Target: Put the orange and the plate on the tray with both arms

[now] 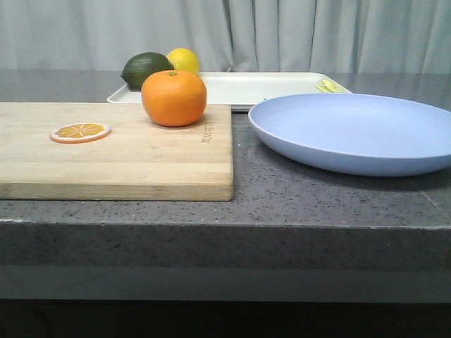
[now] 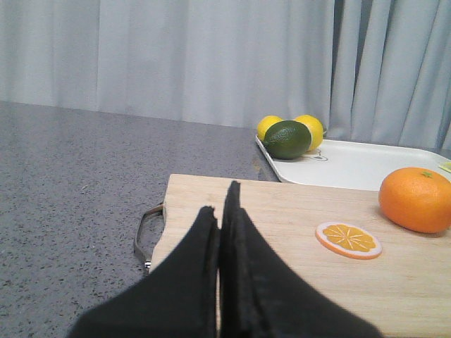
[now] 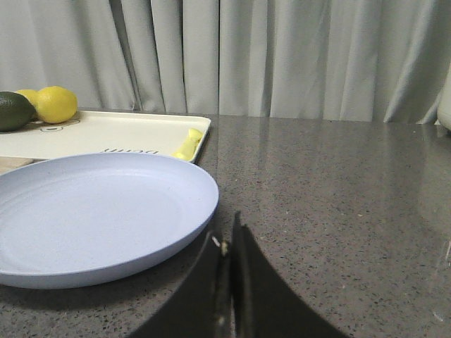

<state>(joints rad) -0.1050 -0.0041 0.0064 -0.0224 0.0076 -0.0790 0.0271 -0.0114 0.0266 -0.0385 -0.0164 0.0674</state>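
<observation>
My left claw (image 2: 224, 232) clenched, empty, low centre of left wrist frame over cutting board (image 1: 113, 151). Orange (image 1: 174, 97) sits on board, right edge of that frame, well apart from claw, orange slice (image 2: 348, 239) between. Risk: round fruit rolls if nudged off-centre. Tray (image 1: 246, 88) behind, upper centre of front frame, already holding avocado (image 1: 146, 70) and lemon (image 1: 183, 60). My right claw (image 3: 227, 260) clenched, empty, just beside plate (image 3: 99, 215) rim. Risk: shallow rim slips on surface (image 1: 296, 201).
</observation>
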